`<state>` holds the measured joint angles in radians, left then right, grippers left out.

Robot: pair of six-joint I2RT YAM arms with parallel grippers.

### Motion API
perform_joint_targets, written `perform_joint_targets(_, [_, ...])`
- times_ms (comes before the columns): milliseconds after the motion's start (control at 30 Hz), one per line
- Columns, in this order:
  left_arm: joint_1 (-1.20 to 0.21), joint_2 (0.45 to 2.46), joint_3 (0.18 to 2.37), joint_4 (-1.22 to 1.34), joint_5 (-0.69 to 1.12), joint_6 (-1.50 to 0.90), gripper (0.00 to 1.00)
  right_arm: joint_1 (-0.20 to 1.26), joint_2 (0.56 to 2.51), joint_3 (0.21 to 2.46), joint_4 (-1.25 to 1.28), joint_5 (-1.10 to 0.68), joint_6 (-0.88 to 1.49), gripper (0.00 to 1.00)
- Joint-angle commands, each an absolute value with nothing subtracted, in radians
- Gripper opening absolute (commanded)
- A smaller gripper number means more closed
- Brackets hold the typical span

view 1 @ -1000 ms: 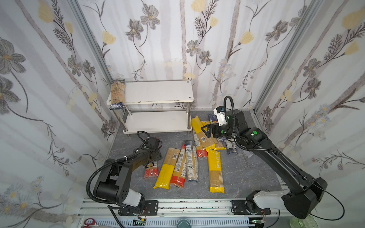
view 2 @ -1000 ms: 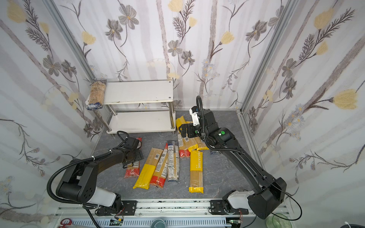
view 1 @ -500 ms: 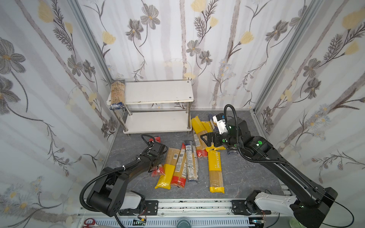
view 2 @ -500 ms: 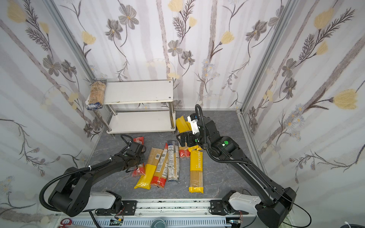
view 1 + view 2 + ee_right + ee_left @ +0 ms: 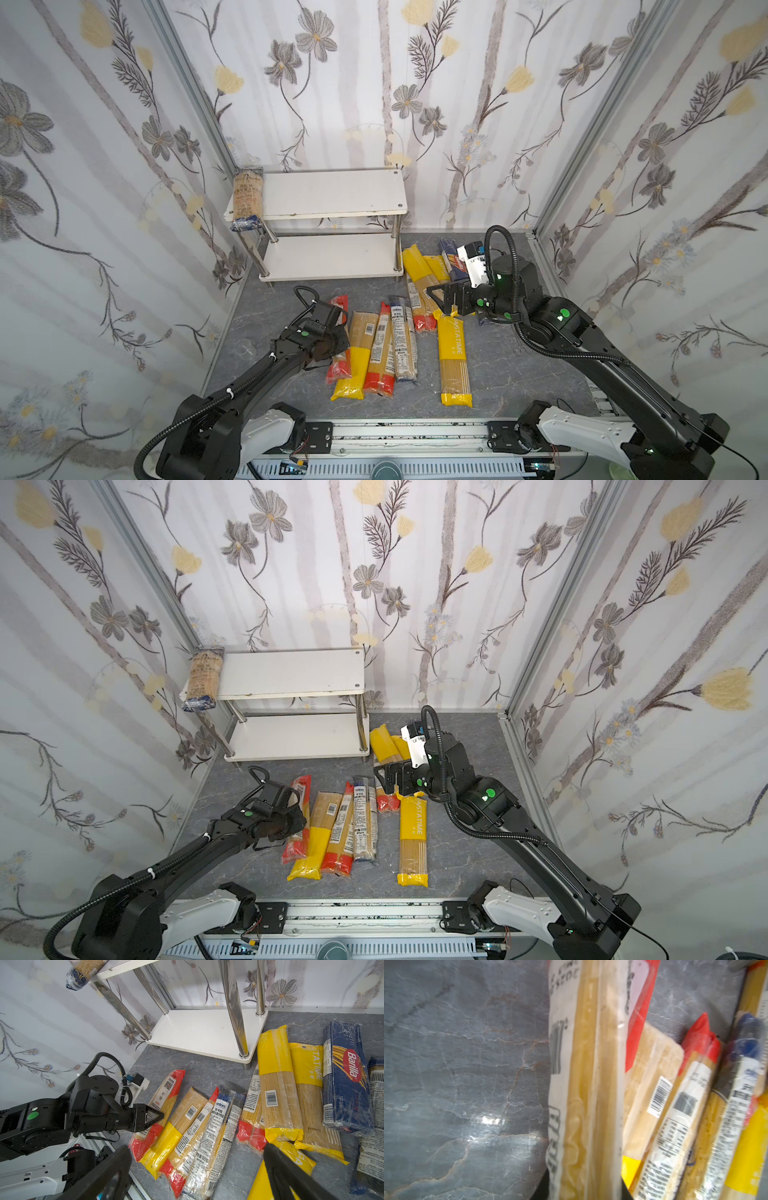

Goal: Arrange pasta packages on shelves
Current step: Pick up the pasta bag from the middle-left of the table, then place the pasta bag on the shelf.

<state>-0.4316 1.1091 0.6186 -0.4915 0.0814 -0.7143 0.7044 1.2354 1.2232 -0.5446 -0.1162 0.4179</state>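
Clamps the left gripper (image 5: 159, 1114) on the red-ended packet (image 5: 166, 1093), with the fingers (image 5: 145, 1114) drawn nearly together on its long edge, about midway along its length. Fills the middle of the left wrist view with that same packet, blurred and very close. Cannot tell whether it is raised off the desk (image 5: 519, 374) or resting on it.

Has three more packets lined up beside the held one. Counting away from the left arm: a yellow-ended packet (image 5: 358, 353) touching it, then a white-labelled packet with red ends (image 5: 380, 353), then a blue-ended packet (image 5: 402, 340).

Holds the right gripper (image 5: 440, 297) low over the desk with its fingers (image 5: 116, 1167) spread wide and nothing between them. Hangs it above the far end of a lone yellow packet (image 5: 454, 357) and the red near ends of a cluster of packets. Has that cluster just beside the right front post of the shelves (image 5: 332, 193), with a broad yellow packet (image 5: 276, 1084), a second yellow one next to it, then a dark blue Barilla packet (image 5: 345, 1080), and a white-labelled packet furthest right.

Shows one tan packet (image 5: 248, 195) already on the upper board, at its left end, with the dark blue tip overhanging the front edge.
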Motion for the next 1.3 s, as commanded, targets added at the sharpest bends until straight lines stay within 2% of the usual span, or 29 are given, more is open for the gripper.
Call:
perform_joint_targets(0, [-0.459, 1.077, 0.695, -0.526, 0.123, -0.732, 0.0, 0.704, 1.225, 1.229, -0.55, -0.102, 0.423, 1.0])
perform_joint_targets(300, [-0.734, 1.095, 0.94, -0.697, -0.008, -0.801, 0.0, 0.704, 1.166, 1.228, -0.6, -0.094, 0.407, 1.0])
perform_joint_targets(433, [-0.885, 1.201, 1.102, -0.749, -0.084, -0.81, 0.0, 0.706, 1.132, 1.228, -0.629, -0.071, 0.397, 1.0])
perform_joint_targets(633, [-1.029, 1.395, 1.433, -0.858, -0.211, -0.773, 0.0, 0.706, 1.072, 1.226, -0.668, -0.039, 0.396, 1.0])
perform_joint_targets(767, [-1.046, 1.487, 1.632, -0.957, -0.284, -0.718, 0.0, 0.706, 1.026, 1.218, -0.684, -0.012, 0.399, 1.0])
perform_joint_targets(867, [-1.045, 1.57, 1.826, -1.061, -0.41, -0.651, 0.0, 0.706, 1.005, 1.215, -0.682, 0.013, 0.398, 1.0])
perform_joint_targets(1033, [-1.022, 1.781, 2.266, -1.258, -0.647, -0.526, 0.0, 0.705, 1.021, 1.224, -0.656, 0.026, 0.394, 1.0])
perform_joint_targets(1133, [-0.966, 1.909, 2.539, -1.307, -0.667, -0.454, 0.0, 0.705, 1.047, 1.247, -0.64, 0.029, 0.385, 1.0])
perform_joint_targets(1267, [-0.877, 1.954, 2.68, -1.292, -0.664, -0.408, 0.0, 0.703, 1.09, 1.304, -0.634, 0.051, 0.352, 1.0])
